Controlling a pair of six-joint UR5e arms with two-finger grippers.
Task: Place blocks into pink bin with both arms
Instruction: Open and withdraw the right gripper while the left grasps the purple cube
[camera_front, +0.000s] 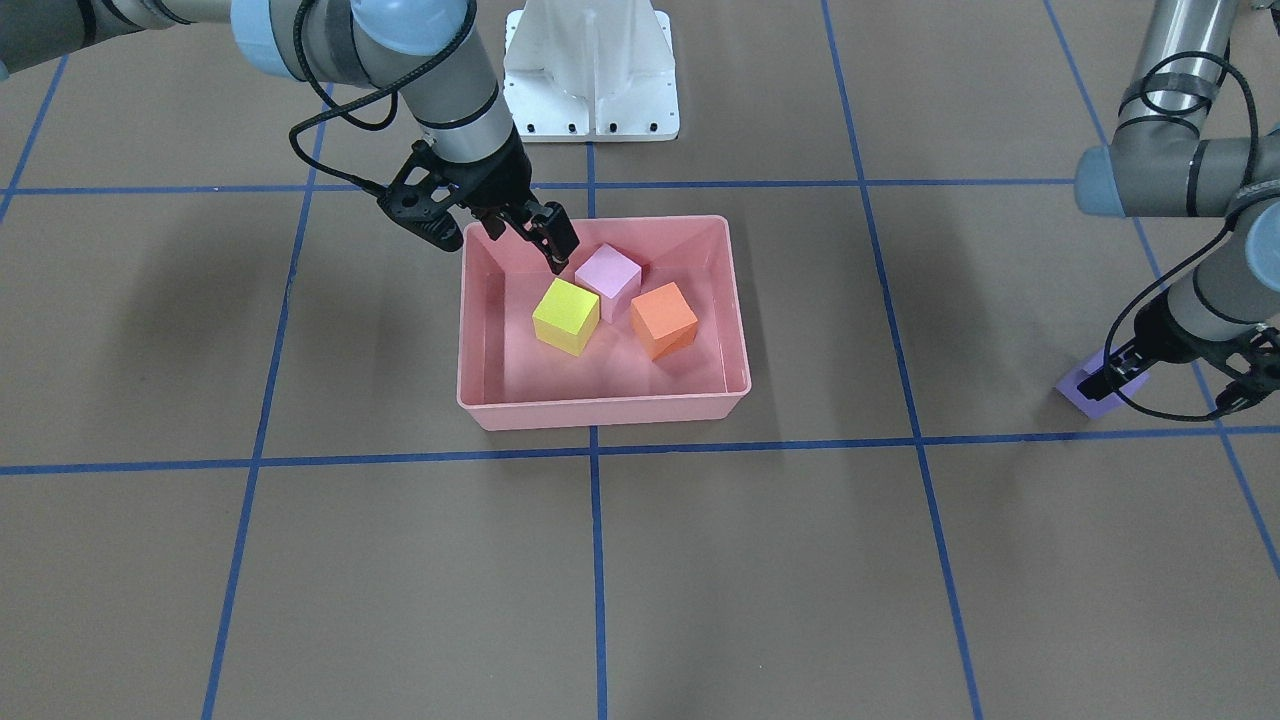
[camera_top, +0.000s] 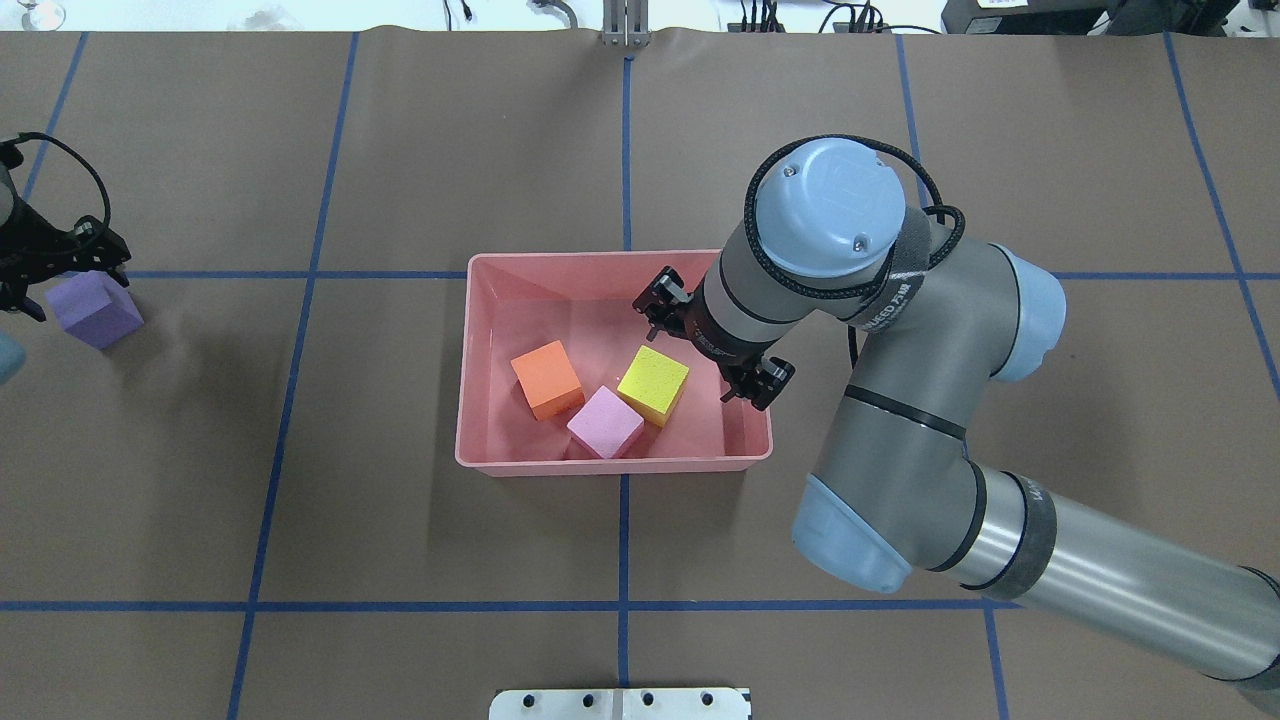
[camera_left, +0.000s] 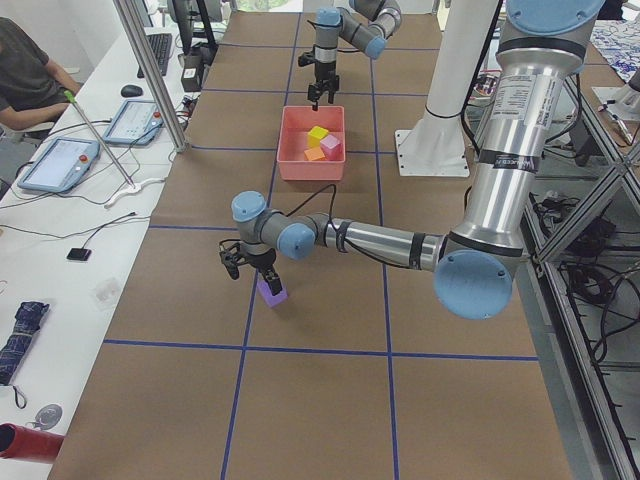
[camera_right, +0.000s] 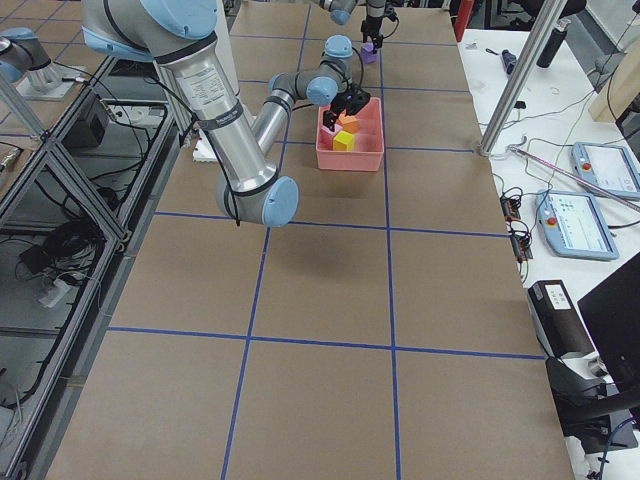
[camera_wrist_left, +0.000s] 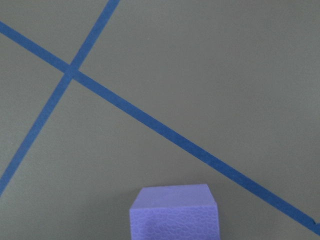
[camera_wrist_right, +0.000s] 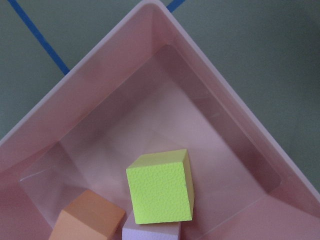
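Observation:
The pink bin (camera_front: 600, 410) stands at the table's middle and holds the yellow block (camera_front: 566, 314), the light pink block (camera_front: 608, 280) and the orange block (camera_front: 664, 318). My right gripper (camera_front: 525, 235) hangs open and empty over the bin's corner nearest the robot, nearly above the yellow block. In the right wrist view the yellow block (camera_wrist_right: 160, 186) lies below it. The purple block (camera_front: 1090, 392) sits on the table far out on my left side. My left gripper (camera_front: 1175, 385) is open, low beside it, one finger at its edge. The purple block also shows in the left wrist view (camera_wrist_left: 174, 212).
The white pedestal (camera_front: 590, 70) stands behind the bin at the robot's side. Blue tape lines (camera_front: 590, 450) cross the brown table. Beyond the table's far edge a side desk holds tablets (camera_left: 60, 160), and a person (camera_left: 25, 75) sits there.

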